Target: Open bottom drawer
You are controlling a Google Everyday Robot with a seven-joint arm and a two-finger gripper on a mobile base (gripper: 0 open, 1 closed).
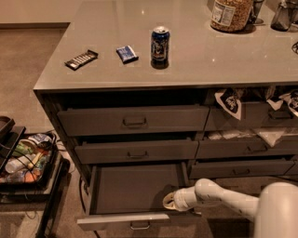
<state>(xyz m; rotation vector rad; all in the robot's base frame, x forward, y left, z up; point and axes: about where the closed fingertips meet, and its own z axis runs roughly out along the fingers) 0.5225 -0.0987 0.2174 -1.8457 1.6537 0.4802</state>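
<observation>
Cannot tell the state of the jaws. Gripper (168, 202) low at the near right, at the right wall of the bottom drawer (135, 188), on a white arm (223, 197) reaching in from the right. Bottom drawer standing well out toward the near side, lowest of the left stack under the table (186, 69). Wide, shallow, dark grey, plain dark floor showing, small centre pull (139, 226). Above it, the middle drawer (135, 151) and top drawer (132, 120). To the right, drawers with white cloths (228, 102) hanging out. On a low stand at left, a black tray (52, 174) of mixed packets. On the table, a can (159, 44), a blue packet (126, 53), a dark bar (81, 59) and a jar (231, 14) of brownish food.
</observation>
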